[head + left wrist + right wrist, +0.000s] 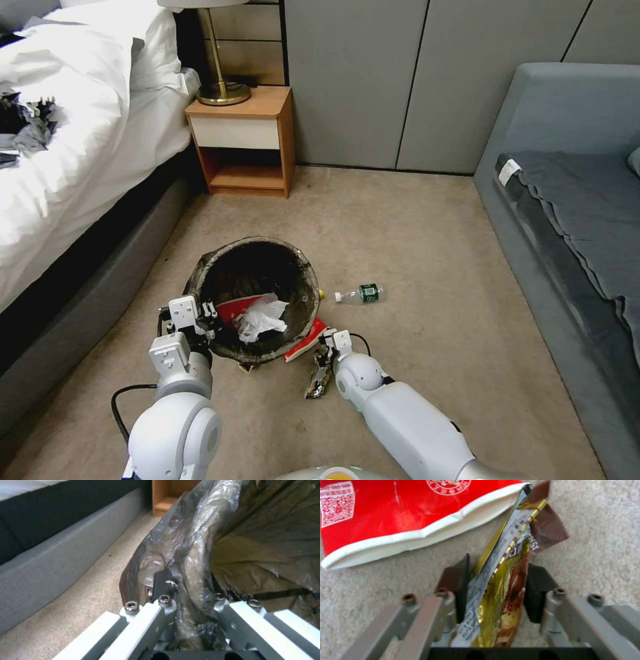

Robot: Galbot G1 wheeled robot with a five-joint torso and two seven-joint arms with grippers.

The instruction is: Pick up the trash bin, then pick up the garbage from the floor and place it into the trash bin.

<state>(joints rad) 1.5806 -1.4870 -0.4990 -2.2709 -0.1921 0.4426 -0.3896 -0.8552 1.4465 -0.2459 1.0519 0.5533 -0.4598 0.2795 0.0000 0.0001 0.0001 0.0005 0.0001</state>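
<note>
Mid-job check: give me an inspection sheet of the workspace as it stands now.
Surface: beige carpet floor.
Job's things: trash bin holds a white tissue and a red packet; red-and-white packet beside the bin; clear bottle lying apart.
Clutter: nothing seen.
End effectors: left end effector shut on the bin's bagged rim; right end effector closing on a gold-brown wrapper.
Cables: black cable by the left arm.
Surroundings: bed, nightstand with lamp, grey sofa.
</note>
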